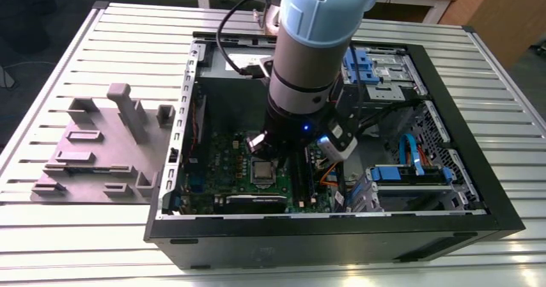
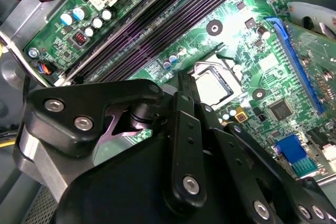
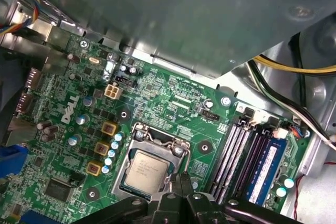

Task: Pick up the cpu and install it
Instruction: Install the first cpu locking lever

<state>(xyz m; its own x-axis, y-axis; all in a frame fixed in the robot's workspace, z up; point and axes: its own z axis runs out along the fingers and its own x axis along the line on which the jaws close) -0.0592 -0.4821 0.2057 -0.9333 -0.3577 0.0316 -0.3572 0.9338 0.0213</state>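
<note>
The cpu (image 3: 145, 170) sits flat in its socket (image 3: 149, 158) on the green motherboard (image 3: 157, 103). My end effector (image 3: 181, 182) hangs just beside it, fingers pressed together, holding nothing.

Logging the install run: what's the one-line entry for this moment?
cpu seated in socket | end effector just above the cpu's edge | motherboard in open case

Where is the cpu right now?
The cpu lies in the metal-framed socket on the green motherboard, beside the memory slots; both wrist views show it.
</note>
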